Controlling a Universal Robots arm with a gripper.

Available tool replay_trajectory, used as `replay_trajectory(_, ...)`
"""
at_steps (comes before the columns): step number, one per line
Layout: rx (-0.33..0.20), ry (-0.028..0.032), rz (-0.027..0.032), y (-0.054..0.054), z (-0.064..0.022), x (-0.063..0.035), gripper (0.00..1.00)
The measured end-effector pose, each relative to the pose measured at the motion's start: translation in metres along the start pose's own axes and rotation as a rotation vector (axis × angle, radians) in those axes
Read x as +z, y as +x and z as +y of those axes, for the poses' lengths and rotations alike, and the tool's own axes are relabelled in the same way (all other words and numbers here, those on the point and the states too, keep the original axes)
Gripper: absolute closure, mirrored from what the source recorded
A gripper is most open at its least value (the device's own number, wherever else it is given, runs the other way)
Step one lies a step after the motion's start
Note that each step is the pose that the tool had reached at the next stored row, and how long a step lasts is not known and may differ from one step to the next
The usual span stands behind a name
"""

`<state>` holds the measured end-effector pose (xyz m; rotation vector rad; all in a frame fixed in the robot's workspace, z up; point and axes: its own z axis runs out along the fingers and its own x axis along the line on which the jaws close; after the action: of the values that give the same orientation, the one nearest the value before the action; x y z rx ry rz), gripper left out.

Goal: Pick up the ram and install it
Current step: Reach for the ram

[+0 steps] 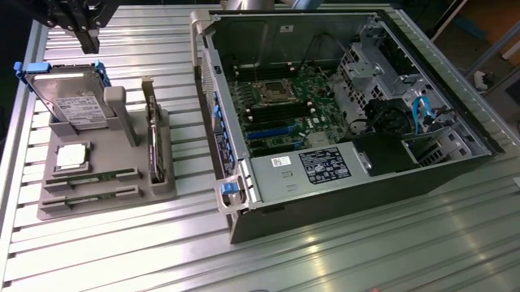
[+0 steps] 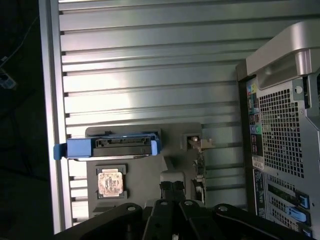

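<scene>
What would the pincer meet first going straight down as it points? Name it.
Probably the hard drive in the grey holder; the pincer hangs over it in the exterior view, though depth is unclear.

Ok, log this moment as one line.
gripper: high over grey holder | ram: lying in holder slot, untouched | computer case: open

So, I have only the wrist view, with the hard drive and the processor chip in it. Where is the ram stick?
Observer: The ram sits in a slot of the grey holder, just beyond the processor chip from the hard drive.
Operator: Is the gripper over it?
Observer: No, the gripper hangs above the hard drive.
Operator: Is the computer case open?
Observer: Yes, the computer case is open, with the motherboard bare.
</scene>
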<state>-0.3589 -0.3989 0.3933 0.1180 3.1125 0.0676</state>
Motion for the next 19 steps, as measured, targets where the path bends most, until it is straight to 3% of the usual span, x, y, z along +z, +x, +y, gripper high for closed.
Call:
replay_trajectory(4,0.0,0.0,-0.0001,0.001,-0.0001,0.0,0.89)
replay_trajectory(15,0.0,0.0,-0.0001,0.02,-0.0015,-0.0005,0.89)
replay_trajectory(19,0.0,0.0,0.0,0.021,-0.0016,-0.0006,0.89)
